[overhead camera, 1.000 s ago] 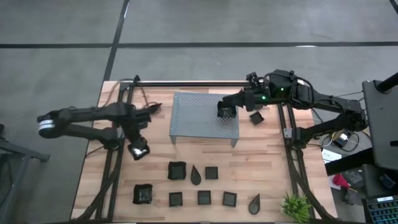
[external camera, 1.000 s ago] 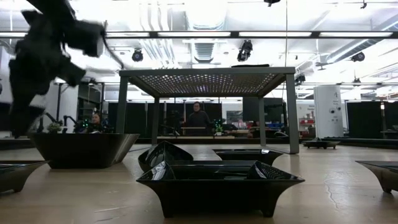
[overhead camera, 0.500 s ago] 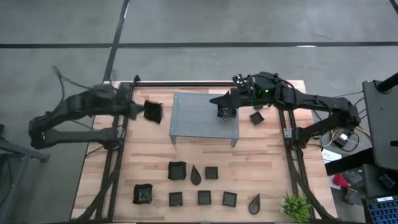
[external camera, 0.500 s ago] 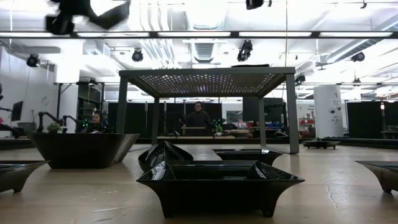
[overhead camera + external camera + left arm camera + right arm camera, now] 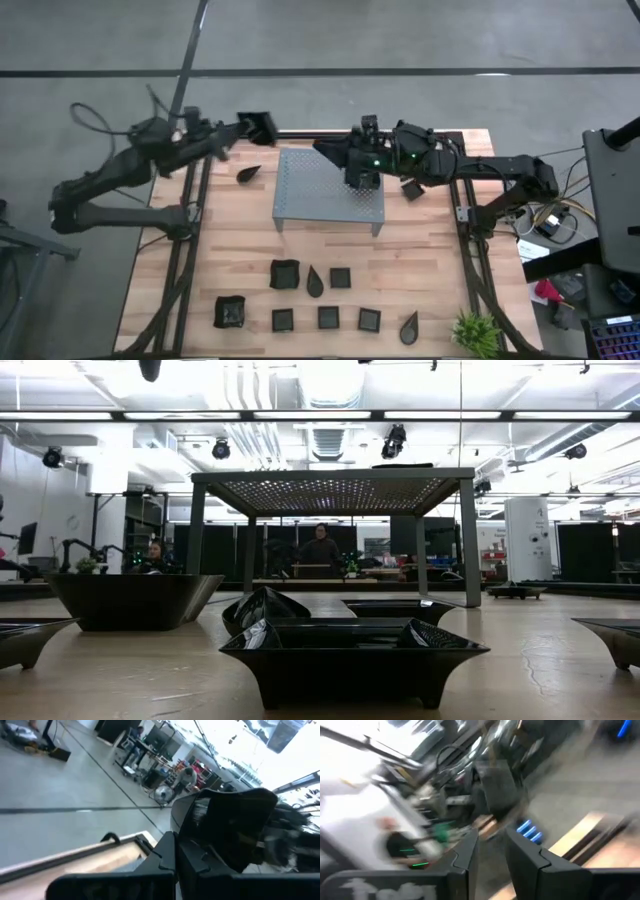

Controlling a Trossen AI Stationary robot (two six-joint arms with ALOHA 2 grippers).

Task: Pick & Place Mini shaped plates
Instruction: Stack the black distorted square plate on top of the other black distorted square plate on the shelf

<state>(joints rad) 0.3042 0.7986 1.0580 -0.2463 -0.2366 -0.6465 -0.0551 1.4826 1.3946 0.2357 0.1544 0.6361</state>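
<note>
Several glossy black mini plates (image 5: 328,317) sit flat in two rows near the table's near edge, and they fill the foreground of the low view (image 5: 352,652). One square plate (image 5: 362,179) rests on top of the grey perforated rack (image 5: 325,190). Another square one (image 5: 412,188) lies on the table right of the rack. A teardrop plate (image 5: 248,172) lies left of it. My left gripper (image 5: 250,127) is raised over the table's far left corner, shut on a square plate (image 5: 262,124). My right gripper (image 5: 328,150) hovers over the rack's far edge, open by a narrow gap (image 5: 491,852). My left gripper pinches the square plate between its two fingers at the rim (image 5: 176,827). The plate is lifted clear of the table and stands beyond the fingertips, tilted. The fingers hide the exact place of contact.
A small green plant (image 5: 475,332) stands at the near right corner. The rack stands on legs with open room beneath it (image 5: 335,550). Bare wood lies between the rack and the plate rows. People and equipment show in the room beyond the table.
My left gripper has swung up from low over the table's left side toward the far edge, carrying the square plate high and out of the low view. My right gripper has drawn off the plate on the rack and reached left along the rack's far edge.
</note>
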